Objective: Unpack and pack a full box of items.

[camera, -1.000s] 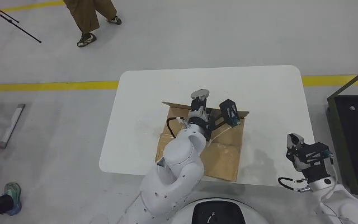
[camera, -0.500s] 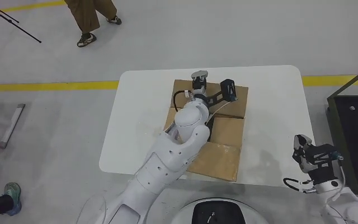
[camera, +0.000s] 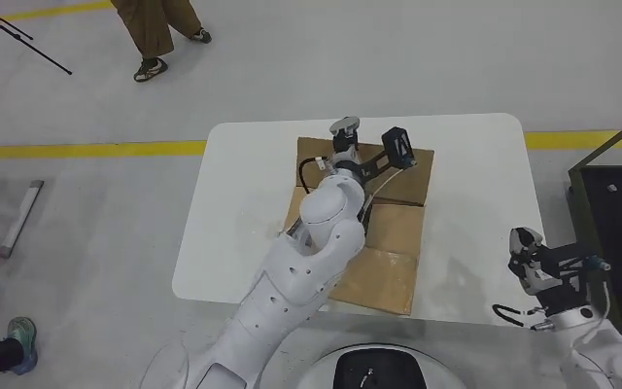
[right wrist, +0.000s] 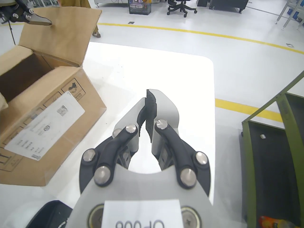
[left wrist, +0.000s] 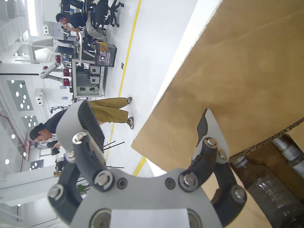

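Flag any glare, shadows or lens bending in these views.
Right wrist view: the table glares white beyond the right gripper, and the yellow floor line bows, so the lens bends straight edges. Left wrist view: the overhead lights flare out; the box flap is evenly lit. Top view: even light, soft shadows, no glare.

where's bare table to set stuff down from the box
Widest bare patch of table lies between the box and the table's right edge; a narrower strip runs along the box's left side. Crowded: over the box, where the left end effector, open, meets the far flap, and the near right corner, by the shut right end effector.
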